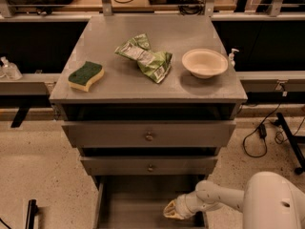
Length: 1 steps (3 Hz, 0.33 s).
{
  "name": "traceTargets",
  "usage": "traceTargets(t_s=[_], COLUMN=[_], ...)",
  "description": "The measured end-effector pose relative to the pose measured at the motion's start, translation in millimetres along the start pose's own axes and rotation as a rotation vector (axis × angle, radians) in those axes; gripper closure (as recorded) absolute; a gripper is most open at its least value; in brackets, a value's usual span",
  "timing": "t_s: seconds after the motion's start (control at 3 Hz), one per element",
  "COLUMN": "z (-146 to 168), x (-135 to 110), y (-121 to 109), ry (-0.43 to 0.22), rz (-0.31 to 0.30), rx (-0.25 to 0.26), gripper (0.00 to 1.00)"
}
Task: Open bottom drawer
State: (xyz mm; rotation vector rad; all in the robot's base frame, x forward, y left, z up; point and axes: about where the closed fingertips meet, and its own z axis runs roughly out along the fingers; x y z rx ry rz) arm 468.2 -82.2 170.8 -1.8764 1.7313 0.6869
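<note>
1. Bench (119, 82): grey metal top with three grey drawers stacked below its front edge.
2. Sponge (86, 75): green over yellow, lying flat near the front-left corner.
3. Bag (145, 57): crumpled, green/white, mid-bench and a bit toward the back. It lies apart from the sponge and the bowl.
4. Bowl (205, 62): pale, upright, by the right edge.
5. Bottle (232, 57): small pump type, just off the bench's right edge, beside the bowl.
6. Top drawer (109, 135): flat front, round knob at centre.
7. Mid drawer (119, 166): directly under the top drawer, same knob, narrower-looking front.
8. Bottom drawer (133, 199): lowest of the three, pulled well out toward me. Its inside shows from above. The front panel runs off the lower frame edge, so the knob is not in view.
9. Arm (214, 199): white, comes in from the lower right and reaches left over the bottom drawer's right side.
10. Claw (172, 210): yellowish tip, low inside the bottom drawer, right of centre and near its front. It is together; can't tell if it is clamped on anything.
11. Floor (38, 166): speckled, with cables (259, 132) to the right of the bench.
</note>
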Motion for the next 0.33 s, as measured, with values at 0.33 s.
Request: traceTargets(t_s=[0.33], z=[-16.1], x=[-0.7], y=[1.4], ry=[-0.092], rz=[0.005], rx=[0.045], gripper=[1.0])
